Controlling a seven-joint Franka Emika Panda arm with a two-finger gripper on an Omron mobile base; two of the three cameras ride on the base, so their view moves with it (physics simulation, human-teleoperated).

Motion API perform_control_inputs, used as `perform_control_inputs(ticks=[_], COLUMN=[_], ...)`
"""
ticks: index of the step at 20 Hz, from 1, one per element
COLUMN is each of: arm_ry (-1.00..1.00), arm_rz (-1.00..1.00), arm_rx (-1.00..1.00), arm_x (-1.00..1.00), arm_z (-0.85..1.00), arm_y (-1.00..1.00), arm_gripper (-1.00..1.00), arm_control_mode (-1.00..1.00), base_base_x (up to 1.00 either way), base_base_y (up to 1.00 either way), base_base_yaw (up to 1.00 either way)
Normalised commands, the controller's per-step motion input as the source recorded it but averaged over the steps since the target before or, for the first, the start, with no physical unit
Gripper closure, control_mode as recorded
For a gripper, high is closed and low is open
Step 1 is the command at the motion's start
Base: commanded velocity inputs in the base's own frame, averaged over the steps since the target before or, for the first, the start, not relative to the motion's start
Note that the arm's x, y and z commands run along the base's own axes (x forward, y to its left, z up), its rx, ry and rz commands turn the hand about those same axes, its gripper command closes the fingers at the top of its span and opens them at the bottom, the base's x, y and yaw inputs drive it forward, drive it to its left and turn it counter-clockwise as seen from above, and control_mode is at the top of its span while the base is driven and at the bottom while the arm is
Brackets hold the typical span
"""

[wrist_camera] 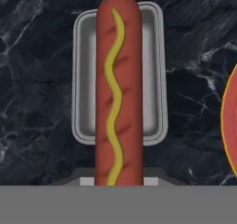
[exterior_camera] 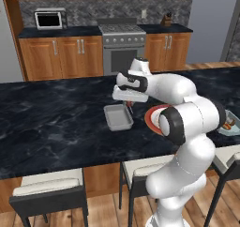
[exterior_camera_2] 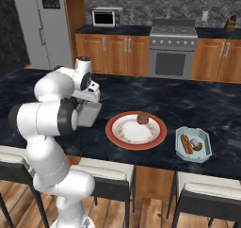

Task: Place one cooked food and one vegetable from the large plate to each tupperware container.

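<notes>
Dark counter [exterior_camera: 56,113]: hand [exterior_camera: 128,104] grips hot dog [wrist_camera: 117,89] over grey tub [wrist_camera: 83,79].

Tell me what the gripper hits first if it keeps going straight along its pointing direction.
Likely the grey container: the gripper, shut on the hot dog, points straight down at it, and the hot dog would probably touch the container floor first. Gap unclear.

One large plate [exterior_camera_2: 114,136], red-rimmed. Two tupperware containers: one grey [exterior_camera: 118,117], one pale blue [exterior_camera_2: 180,147]. Two hot dogs: one with mustard [wrist_camera: 117,89] above the grey tub, one [exterior_camera_2: 186,144] in the blue tub. One brown food piece [exterior_camera_2: 142,118] on the plate. Three stools [exterior_camera: 49,187].
</notes>
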Motion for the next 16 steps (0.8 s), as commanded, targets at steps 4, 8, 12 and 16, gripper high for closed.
perform_control_inputs(ticks=[4,8,12,16], arm_ry=[0.0,0.0,0.0,0.0], arm_rz=[0.02,0.0,0.0,0.0], arm_rx=[-0.1,-0.08,0.0,0.0], arm_x=[0.38,0.44,0.31,0.31], arm_z=[-0.36,-0.47,-0.46,-0.39], arm_y=[0.28,0.52,0.21,0.0], arm_gripper=[1.0,1.0,1.0,1.0], arm_control_mode=[-1.0,-1.0,-1.0,-1.0], base_base_x=[0.0,0.0,0.0,0.0], base_base_y=[0.0,0.0,0.0,0.0], base_base_yaw=[0.0,0.0,0.0,0.0])
